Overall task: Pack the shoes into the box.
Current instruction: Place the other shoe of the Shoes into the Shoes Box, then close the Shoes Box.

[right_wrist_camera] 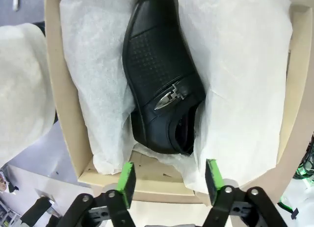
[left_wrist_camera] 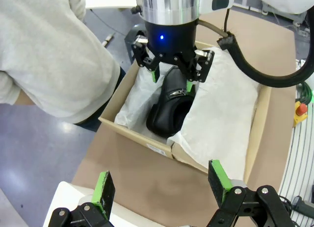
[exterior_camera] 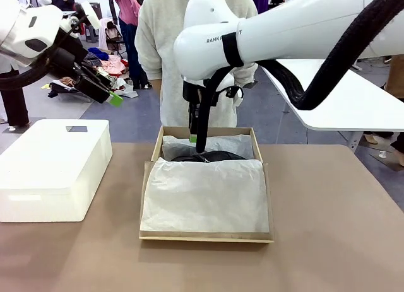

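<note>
Black shoe (right_wrist_camera: 159, 85) lies inside the box (right_wrist_camera: 64, 114), nested in tissue (right_wrist_camera: 235, 65); right end effector (right_wrist_camera: 169, 182) hangs spread just above it, left end effector (left_wrist_camera: 162, 188) wide, empty. Lifting away, a finger could snag loose tissue.

The box (exterior_camera: 206, 236) is sitting in the middle of the bench (exterior_camera: 328, 229). A shoe (exterior_camera: 208, 156) is lying in its far end, between sheets of paper (exterior_camera: 202, 194). A bin (exterior_camera: 53, 166) is sitting left of the box. A person (exterior_camera: 164, 40) is standing behind it. The right tool (left_wrist_camera: 171, 79) is hanging over the shoe.
</note>
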### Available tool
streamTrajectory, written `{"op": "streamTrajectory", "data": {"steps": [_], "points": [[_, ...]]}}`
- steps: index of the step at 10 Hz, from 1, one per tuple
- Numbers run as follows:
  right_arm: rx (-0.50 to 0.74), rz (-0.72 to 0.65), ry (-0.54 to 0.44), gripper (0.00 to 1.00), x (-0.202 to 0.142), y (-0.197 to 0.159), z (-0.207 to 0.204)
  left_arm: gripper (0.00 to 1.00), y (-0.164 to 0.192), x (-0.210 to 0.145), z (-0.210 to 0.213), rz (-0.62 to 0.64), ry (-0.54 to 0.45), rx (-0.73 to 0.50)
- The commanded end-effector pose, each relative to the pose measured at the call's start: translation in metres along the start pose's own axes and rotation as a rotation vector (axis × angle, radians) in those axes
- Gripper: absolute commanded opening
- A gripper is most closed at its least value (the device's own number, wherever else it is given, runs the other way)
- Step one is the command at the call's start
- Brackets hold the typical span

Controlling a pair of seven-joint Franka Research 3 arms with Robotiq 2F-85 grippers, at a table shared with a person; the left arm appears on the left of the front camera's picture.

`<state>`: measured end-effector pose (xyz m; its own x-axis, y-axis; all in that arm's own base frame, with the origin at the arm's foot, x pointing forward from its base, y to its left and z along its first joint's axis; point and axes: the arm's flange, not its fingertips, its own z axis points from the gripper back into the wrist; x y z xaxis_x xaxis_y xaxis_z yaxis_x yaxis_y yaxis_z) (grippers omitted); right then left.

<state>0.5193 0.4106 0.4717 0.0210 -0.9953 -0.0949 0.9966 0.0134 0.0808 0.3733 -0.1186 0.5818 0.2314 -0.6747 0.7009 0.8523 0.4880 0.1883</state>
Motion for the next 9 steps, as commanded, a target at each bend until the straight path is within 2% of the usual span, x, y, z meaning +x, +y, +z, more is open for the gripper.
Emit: {"op": "streamTrajectory", "data": {"steps": [1, 3, 4, 5, 9], "points": [[-0.009, 0.019, -0.007, 1.00, 0.006, -0.002, 0.006, 1.00, 0.002, -0.001, 0.000, -0.009, -0.014, -0.015], [-0.002, 0.028, -0.005, 1.00, 0.010, -0.005, 0.012, 1.00, 0.002, -0.001, 0.000, -0.009, -0.014, -0.015], [0.040, 0.026, 0.005, 1.00, 0.014, -0.007, 0.016, 1.00, 0.002, -0.001, 0.000, -0.009, -0.014, -0.015], [0.003, 0.004, -0.002, 1.00, 0.001, -0.001, 0.008, 1.00, 0.002, -0.001, 0.000, -0.009, -0.014, -0.015], [0.003, 0.004, -0.002, 1.00, 0.001, -0.001, 0.008, 1.00, 0.002, -0.001, 0.000, -0.009, -0.014, -0.015]]}}
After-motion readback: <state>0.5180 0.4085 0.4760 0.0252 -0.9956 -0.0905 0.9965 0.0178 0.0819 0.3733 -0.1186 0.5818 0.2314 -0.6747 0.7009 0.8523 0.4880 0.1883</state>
